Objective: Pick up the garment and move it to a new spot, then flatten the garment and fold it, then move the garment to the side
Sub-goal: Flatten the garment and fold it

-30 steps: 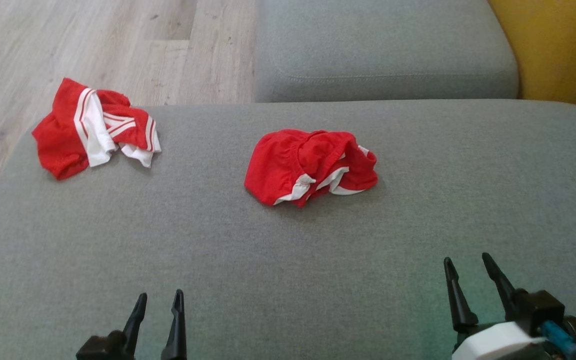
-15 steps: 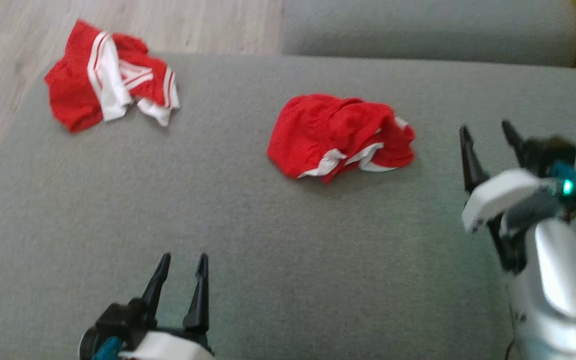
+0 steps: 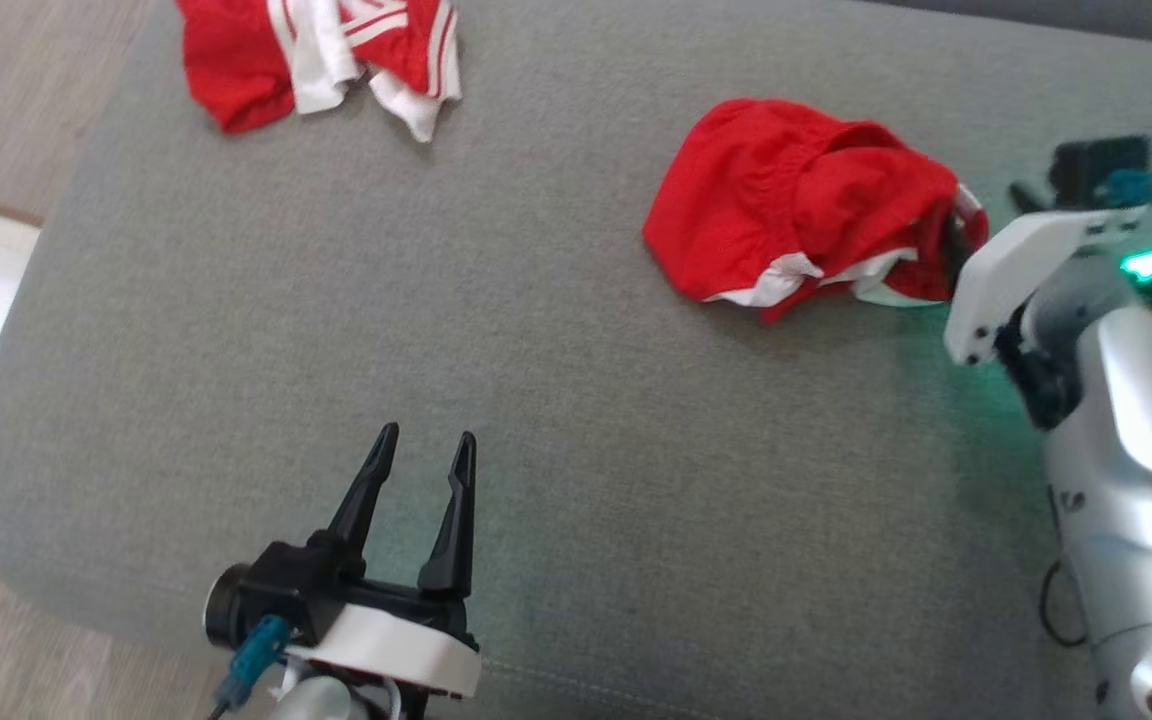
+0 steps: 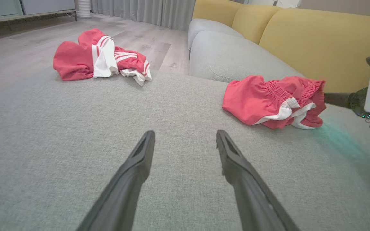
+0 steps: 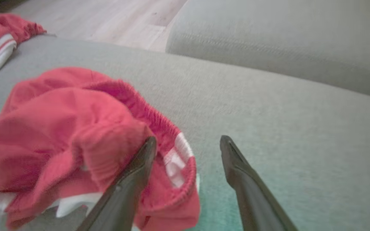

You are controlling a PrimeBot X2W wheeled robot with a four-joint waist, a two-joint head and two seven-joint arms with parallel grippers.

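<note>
Striped garment (image 3: 321, 55): top cut off by the head view's upper edge. Red shorts (image 5: 59, 128): blurred in the right wrist view, left side cropped, waistband partly covered by one finger of the right hand (image 5: 188, 141). In the head view, that hand's fingers are mostly hidden behind its white casing (image 3: 1026, 265).

Crumpled red shorts (image 3: 786, 195) on the grey sofa cushion (image 3: 536, 420).
Bunched in a heap, elastic waistband rucked up, white trim showing along the lower edge.

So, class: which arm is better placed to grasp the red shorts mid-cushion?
Right. The right pincer, open, is at the waistband of the red shorts; the left pincer is over bare sofa cushion, well short.
</note>
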